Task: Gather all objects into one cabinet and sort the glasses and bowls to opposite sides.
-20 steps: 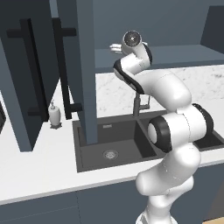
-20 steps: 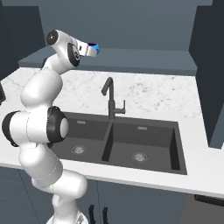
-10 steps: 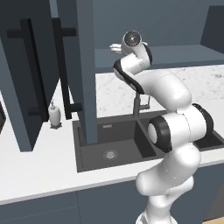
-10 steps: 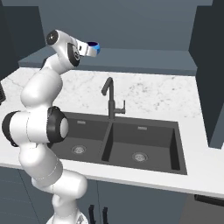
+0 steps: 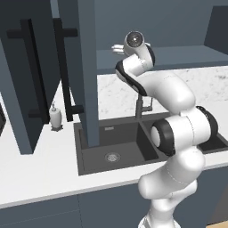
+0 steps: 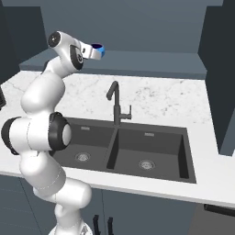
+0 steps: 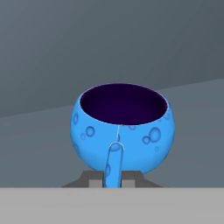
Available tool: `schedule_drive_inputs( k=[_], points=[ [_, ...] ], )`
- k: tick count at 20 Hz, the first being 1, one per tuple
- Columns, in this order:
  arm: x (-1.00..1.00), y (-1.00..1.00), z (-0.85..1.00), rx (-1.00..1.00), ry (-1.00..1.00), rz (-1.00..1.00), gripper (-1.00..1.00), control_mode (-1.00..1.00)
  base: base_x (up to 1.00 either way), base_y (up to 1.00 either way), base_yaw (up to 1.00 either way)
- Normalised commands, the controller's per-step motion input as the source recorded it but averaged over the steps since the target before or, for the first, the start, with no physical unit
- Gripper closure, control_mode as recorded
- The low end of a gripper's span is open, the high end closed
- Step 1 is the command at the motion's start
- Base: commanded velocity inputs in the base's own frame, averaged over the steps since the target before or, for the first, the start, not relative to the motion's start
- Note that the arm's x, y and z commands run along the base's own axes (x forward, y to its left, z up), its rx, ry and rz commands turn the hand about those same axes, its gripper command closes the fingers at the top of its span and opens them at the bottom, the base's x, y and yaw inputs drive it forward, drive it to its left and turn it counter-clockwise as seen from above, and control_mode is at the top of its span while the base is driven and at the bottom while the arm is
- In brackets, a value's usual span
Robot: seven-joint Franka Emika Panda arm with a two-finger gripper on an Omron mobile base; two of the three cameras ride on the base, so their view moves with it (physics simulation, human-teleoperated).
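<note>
The jaws are standing nearly together, pinching the thin handle of a small bright-blue cup (image 7: 122,131) with a dark inside; in the hand view the handle is running straight down between the two dark finger tips (image 7: 92,178), and the round, bubble-patterned body of the cup is sitting upright just beyond them. The gripper (image 6: 95,52) is reaching out level from the top of the white arm, and in the right base view the blue cup (image 6: 98,48) is showing at its far tip, over the flat slate blue-grey shelf floor (image 6: 151,62) of the wall cabinet. Whether the cup is resting on that floor or hanging just above it cannot be told.

Below and nearer, a dark curved tap (image 6: 116,103) is rising behind a black double sink (image 6: 137,147) set into a pale marbled worktop (image 6: 165,97). In the left base view a cabinet door (image 5: 31,80) with a long black vertical bar handle (image 5: 36,73) is standing open to the left, and a pale soap bottle (image 5: 55,118) is sitting on the worktop near the sink's left edge.
</note>
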Motion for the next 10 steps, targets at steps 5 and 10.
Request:
schedule_drive_inputs(
  k=[5,10],
  points=[
    [-0.52,-0.26,0.0,0.0,-0.01,0.03,1.0,-1.0,0.0,0.0,0.0],
    [-0.57,-0.3,0.07,0.0,-0.04,0.04,1.0,-1.0,0.0,0.0,0.0]
  ],
)
